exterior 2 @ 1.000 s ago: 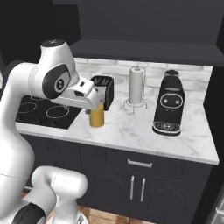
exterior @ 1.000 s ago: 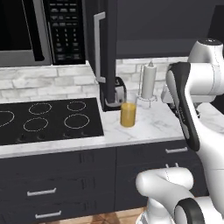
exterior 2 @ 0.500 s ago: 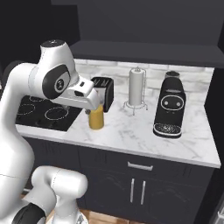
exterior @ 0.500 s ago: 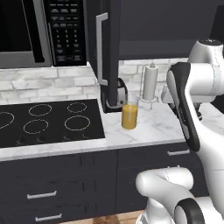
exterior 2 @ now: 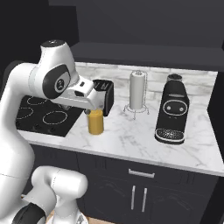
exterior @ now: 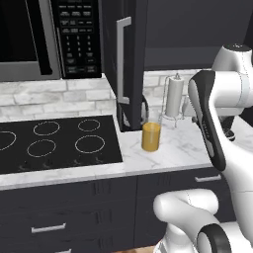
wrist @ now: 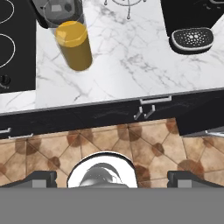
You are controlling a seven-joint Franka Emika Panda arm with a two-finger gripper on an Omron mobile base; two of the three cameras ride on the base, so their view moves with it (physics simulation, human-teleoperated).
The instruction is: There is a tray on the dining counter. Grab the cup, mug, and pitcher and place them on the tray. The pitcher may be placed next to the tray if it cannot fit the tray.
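Amber-orange pitcher (exterior: 151,136) upright on the white marbled counter (exterior 2: 131,140), just right of the black cooktop (exterior: 54,146) and just in front of a dark toaster (exterior 2: 104,96). Paper-towel roll (exterior 2: 137,89) on its wire stand farther back, black coffee machine (exterior 2: 171,113) well to the right of it. Microwave (exterior: 49,37) above the cooktop with a keypad of small pale markings, too fine to read. No brand or legible writing anywhere. Gripper (wrist: 112,178) raised above the counter edge and looking down at floor tiles and cabinet fronts, finger tips (wrist: 40,178) spread to their widest, nothing between them. Pitcher (wrist: 75,45) well ahead of the tips, untouched.
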